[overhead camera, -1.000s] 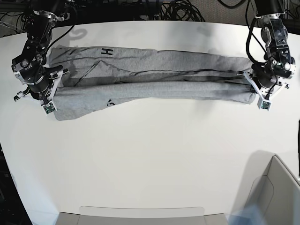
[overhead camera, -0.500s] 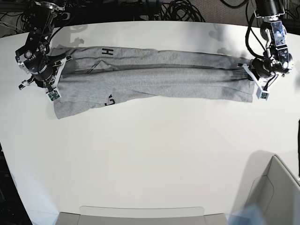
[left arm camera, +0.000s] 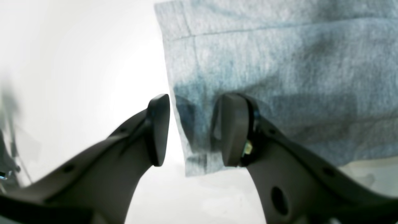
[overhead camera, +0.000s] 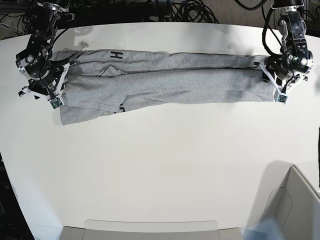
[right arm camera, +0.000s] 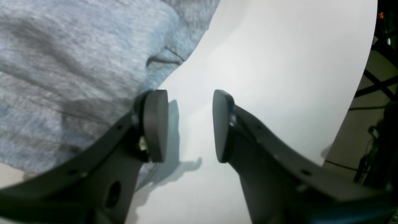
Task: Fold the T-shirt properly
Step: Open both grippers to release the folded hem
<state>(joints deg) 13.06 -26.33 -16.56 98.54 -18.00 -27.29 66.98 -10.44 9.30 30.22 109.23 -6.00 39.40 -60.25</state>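
Both sets of jaws stand apart, gripping nothing. Left gripper straddles the T-shirt's side edge at a corner: one finger over grey fabric, the other over bare table; contact unclear. Right gripper has only white tabletop between its pads; its finger sits just beside the cloth edge. T-shirt lies flat on the far part of the table, folded into a long narrow band, long axis running left-right across base view, black lettering near the right-arm end, a gripper at each end.

Both grippers (T-shirt released) now parted.
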